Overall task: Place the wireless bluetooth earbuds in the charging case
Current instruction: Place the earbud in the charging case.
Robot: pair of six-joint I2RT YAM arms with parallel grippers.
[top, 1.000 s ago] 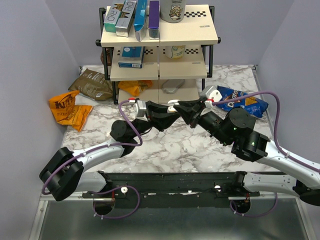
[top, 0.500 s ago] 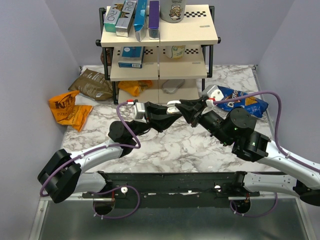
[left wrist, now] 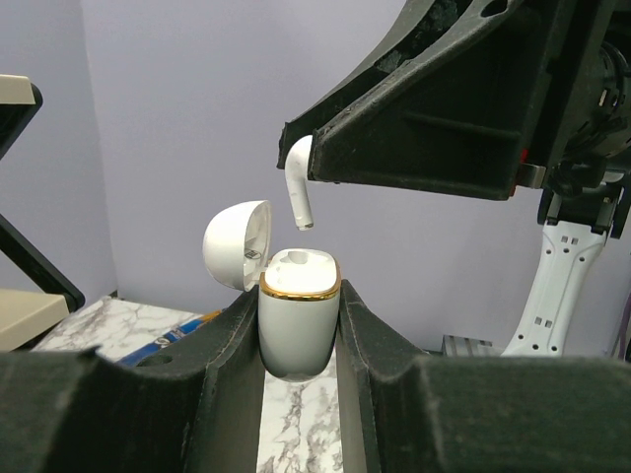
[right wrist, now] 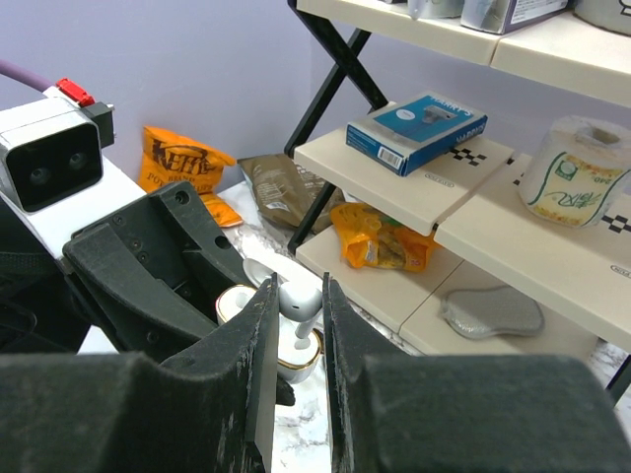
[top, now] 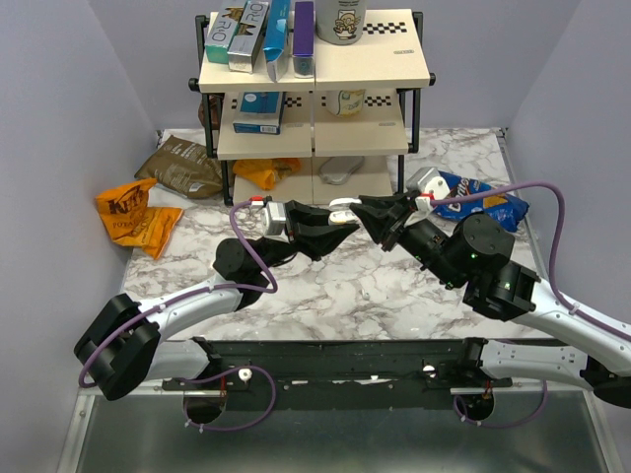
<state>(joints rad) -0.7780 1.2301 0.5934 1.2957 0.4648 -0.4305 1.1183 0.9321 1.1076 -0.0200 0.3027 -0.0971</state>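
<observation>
Where left gripper [left wrist: 300, 340] clamps: white charging case [left wrist: 299, 296] between its fingers, lid open.
Right gripper [right wrist: 296, 291]: pinches one white earbud [left wrist: 300, 187], stem down.
Earbud position: just above the case's socket, not touching.

One earbud [left wrist: 299, 192], one charging case [left wrist: 298, 325], one shelf [top: 385, 64].

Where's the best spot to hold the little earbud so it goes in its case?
Hold the earbud by its round head, pinched from the side, as the right gripper does. Its stem hangs down over the open case, which the left gripper holds upright, so the stem must stay free.
</observation>
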